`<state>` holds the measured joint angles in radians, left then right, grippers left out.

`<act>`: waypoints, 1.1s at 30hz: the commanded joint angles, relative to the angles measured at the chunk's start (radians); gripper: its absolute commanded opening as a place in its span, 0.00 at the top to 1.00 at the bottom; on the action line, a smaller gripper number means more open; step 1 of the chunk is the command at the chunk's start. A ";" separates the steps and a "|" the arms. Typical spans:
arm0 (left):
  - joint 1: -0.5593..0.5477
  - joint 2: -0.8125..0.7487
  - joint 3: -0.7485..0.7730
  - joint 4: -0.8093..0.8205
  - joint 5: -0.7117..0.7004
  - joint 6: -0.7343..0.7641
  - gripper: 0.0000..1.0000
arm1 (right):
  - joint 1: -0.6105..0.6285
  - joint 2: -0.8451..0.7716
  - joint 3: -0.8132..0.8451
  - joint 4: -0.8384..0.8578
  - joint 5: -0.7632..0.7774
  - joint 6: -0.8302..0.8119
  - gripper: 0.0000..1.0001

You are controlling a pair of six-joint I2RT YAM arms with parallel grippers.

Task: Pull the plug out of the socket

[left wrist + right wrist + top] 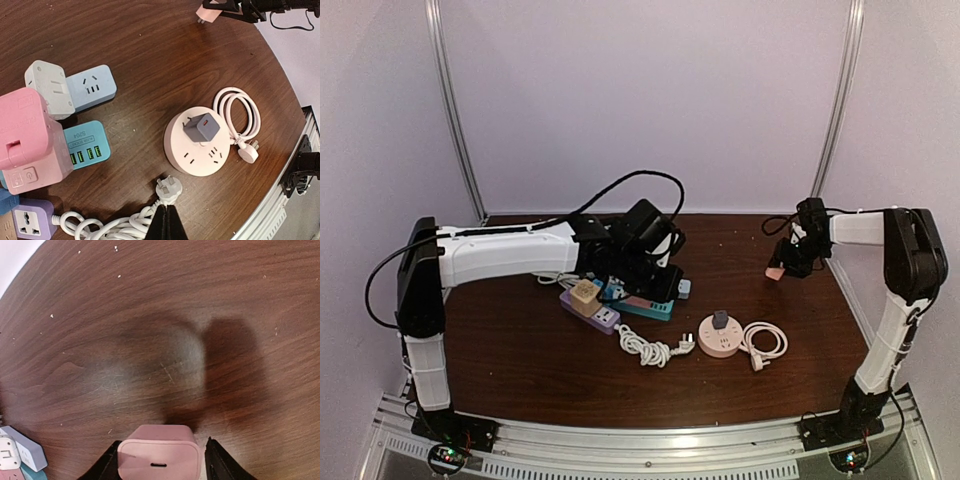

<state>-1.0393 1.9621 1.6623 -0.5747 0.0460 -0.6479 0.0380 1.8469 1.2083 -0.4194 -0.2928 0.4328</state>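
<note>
Pink plug (157, 460) is off any socket. It sits between the R claw (164, 444) fingers, over bare table (150, 315) on the far R side. There's a thin gap on one side, so can't tell if it's held tight or let go. It could drop & tip over b/c the hold looks loose. L claw (167, 222) is pinched shut w/ nothing in it, by the white cord (115, 225). L wrist cam shows the plug's metal pins. R cam only shows its back, plus that gap.

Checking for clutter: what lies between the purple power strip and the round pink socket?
A coiled white cable with its plug, shown in the top view.
</note>
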 commanded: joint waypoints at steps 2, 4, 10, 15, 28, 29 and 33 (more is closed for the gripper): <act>0.009 -0.058 -0.021 0.042 -0.021 0.001 1.00 | -0.026 0.057 0.085 -0.030 -0.015 -0.015 0.37; 0.009 -0.063 -0.025 0.042 -0.024 0.000 1.00 | -0.025 0.072 0.109 -0.037 -0.003 -0.018 0.31; 0.009 -0.078 -0.040 0.042 -0.031 -0.005 1.00 | -0.025 0.073 0.134 -0.049 0.014 -0.024 0.22; 0.010 -0.088 -0.048 0.051 -0.031 -0.010 1.00 | -0.016 0.000 0.077 -0.031 0.036 -0.022 0.16; 0.035 -0.100 -0.093 0.099 -0.024 -0.032 1.00 | 0.247 -0.289 -0.114 -0.040 0.202 0.012 0.11; 0.037 -0.102 -0.095 0.099 -0.022 -0.031 1.00 | 0.282 -0.302 -0.119 -0.050 0.225 0.015 0.11; 0.048 -0.114 -0.113 0.106 -0.010 -0.033 1.00 | 0.414 -0.345 -0.130 -0.085 0.285 0.041 0.13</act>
<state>-1.0061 1.8988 1.5696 -0.5213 0.0238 -0.6712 0.3592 1.5459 1.1023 -0.4610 -0.1127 0.4408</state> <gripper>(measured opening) 0.009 0.881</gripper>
